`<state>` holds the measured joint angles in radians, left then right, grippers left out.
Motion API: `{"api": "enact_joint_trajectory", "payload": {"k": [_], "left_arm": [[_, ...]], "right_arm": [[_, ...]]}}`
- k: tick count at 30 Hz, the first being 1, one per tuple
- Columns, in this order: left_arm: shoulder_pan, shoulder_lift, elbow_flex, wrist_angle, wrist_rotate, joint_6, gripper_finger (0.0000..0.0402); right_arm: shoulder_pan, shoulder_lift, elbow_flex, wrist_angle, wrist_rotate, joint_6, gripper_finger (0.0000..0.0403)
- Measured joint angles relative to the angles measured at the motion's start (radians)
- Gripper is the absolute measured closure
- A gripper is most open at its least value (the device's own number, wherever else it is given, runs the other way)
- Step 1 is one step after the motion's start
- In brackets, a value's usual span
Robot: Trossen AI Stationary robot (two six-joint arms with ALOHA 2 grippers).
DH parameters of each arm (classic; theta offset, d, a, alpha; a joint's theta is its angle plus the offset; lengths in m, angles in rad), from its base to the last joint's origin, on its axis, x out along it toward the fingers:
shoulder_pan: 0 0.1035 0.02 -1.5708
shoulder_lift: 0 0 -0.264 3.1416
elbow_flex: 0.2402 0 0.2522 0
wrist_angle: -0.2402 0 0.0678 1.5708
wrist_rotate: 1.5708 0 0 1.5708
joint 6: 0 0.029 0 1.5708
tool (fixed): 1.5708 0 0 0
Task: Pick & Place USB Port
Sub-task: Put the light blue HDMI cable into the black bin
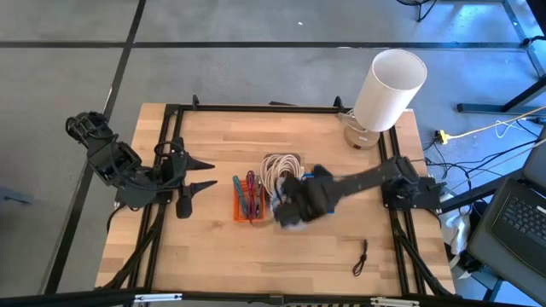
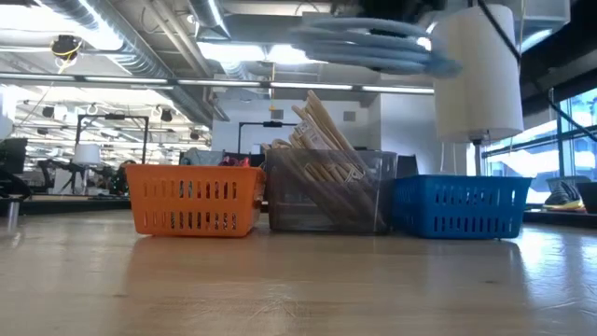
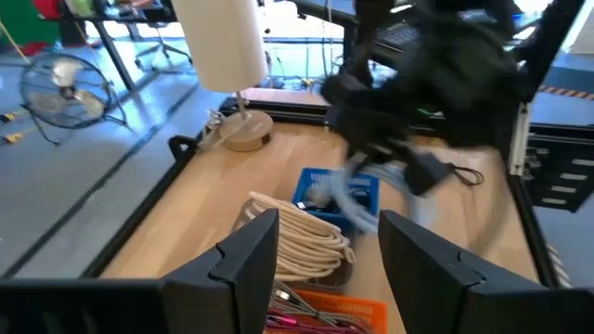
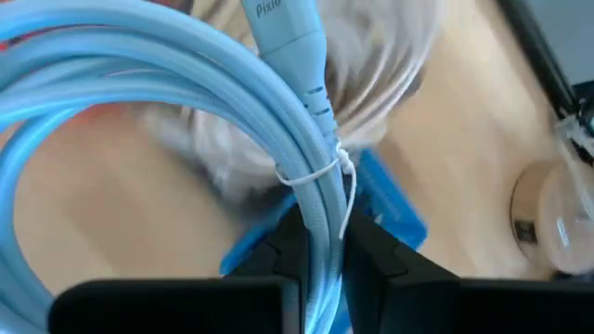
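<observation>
This is a large open lab or workshop hall: exposed ducts and strip lights (image 2: 233, 51) run along the ceiling, a grey concrete floor (image 1: 256, 77) surrounds the black-framed wooden worktop (image 1: 324, 256), with a floor fan (image 3: 60, 88), office chairs and a laptop (image 1: 520, 217) nearby.

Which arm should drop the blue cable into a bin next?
Right. The right gripper is shut on the blue cable, above the blue bin. The left gripper is open, parked beside the orange bin, holding nothing.
</observation>
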<state>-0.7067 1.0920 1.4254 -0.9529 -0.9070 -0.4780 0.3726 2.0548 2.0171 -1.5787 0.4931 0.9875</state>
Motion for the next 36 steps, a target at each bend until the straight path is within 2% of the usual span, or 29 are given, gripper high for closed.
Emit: {"api": "enact_joint_trajectory", "payload": {"k": [5,10,12,15,20,29,36], "left_arm": [[0.000,0.000,0.000,-0.001,0.043,-0.011,0.0222],[0.000,0.003,0.000,-0.002,0.042,-0.018,0.0222],[0.000,0.003,0.000,-0.002,0.043,-0.031,0.0222],[0.000,0.003,0.000,-0.002,0.055,-0.043,0.0222],[0.000,0.004,0.000,-0.002,0.063,-0.043,0.0222],[0.000,0.004,0.000,-0.009,0.061,-0.043,0.0222],[0.000,0.004,0.000,-0.009,0.060,-0.059,0.0222]], "right_arm": [[-0.093,-0.070,0.001,0.118,0.014,-0.149,0.0365],[-0.172,-0.083,-0.002,0.186,-0.046,-0.271,0.0365],[-0.205,-0.087,-0.039,0.209,-0.055,-0.310,0.0365],[-0.240,-0.090,-0.121,0.254,-0.122,-0.338,0.0365],[-0.251,-0.121,-0.247,0.456,-0.161,-0.368,0.0365],[-0.296,-0.126,-0.457,0.637,-0.151,-0.390,0.0365],[-0.298,-0.127,-0.513,0.672,-0.066,-0.367,0.0365]]}}
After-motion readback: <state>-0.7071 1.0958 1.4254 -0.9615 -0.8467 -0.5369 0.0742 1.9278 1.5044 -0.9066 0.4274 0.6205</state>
